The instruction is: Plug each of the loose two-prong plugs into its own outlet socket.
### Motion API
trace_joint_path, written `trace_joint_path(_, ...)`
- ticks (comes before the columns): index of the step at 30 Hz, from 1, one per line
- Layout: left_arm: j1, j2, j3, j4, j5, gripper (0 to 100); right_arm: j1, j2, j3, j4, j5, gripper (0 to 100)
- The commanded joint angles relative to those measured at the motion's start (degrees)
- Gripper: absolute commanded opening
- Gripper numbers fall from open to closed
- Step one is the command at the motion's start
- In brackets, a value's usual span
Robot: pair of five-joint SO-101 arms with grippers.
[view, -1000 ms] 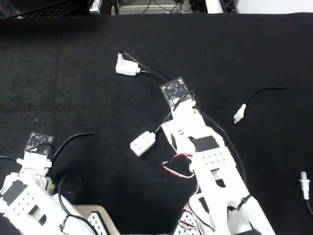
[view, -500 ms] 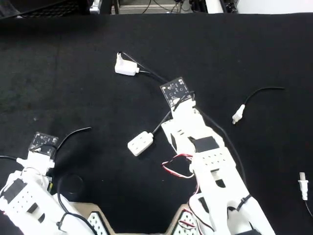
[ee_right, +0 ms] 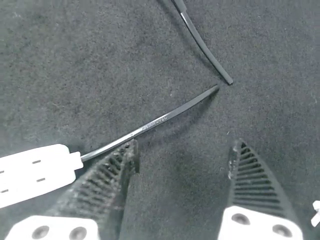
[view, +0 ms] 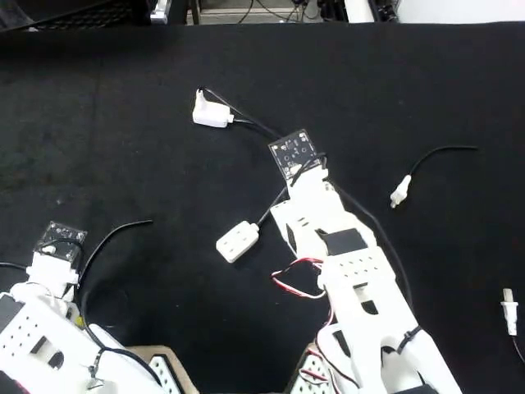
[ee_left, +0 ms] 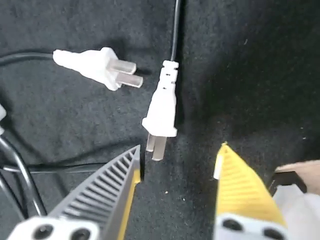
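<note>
The left arm [view: 41, 328] has drawn slightly back toward the near-left corner of the black cloth worktop [view: 123, 164]. Its jaws are open, and the prongs of a white two-prong plug [ee_left: 162, 107] lie just between the tips, ungripped. The right arm [view: 353, 263] has stayed put, jaws open, near the white outlet block [view: 238, 242]. Judging by this, nothing is plugged in yet.

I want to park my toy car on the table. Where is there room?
The big bare patch of black cloth left of the far socket, beyond the left arm. Also the far right corner, past the plug with the curved cord. The middle is crowded: the near socket, cords and the right arm.
</note>
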Motion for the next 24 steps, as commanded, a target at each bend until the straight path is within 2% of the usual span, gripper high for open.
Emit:
trace_joint_path(1, 1.71, -0.53, -2.86, -1.49, -0.79, 22, 0.53, -0.84, -0.22, -0.79, 0.44, 29.3)
trace_joint_path(9, 3.21, -0.62, 4.09, -12.84, -0.7, 21, 0.53, -0.84, -0.22, -0.79, 0.44, 29.3)
trace_joint_path(21, 5.41, -0.26, 5.85, -12.57, -0.79, 21, 0.53, -0.84, -0.22, -0.88, 0.44, 29.3)
trace_joint_path(24, 5.41, -0.62, 5.85, -12.75, -0.79, 13, 0.53, -0.84, -0.22, -0.88, 0.44, 29.3)
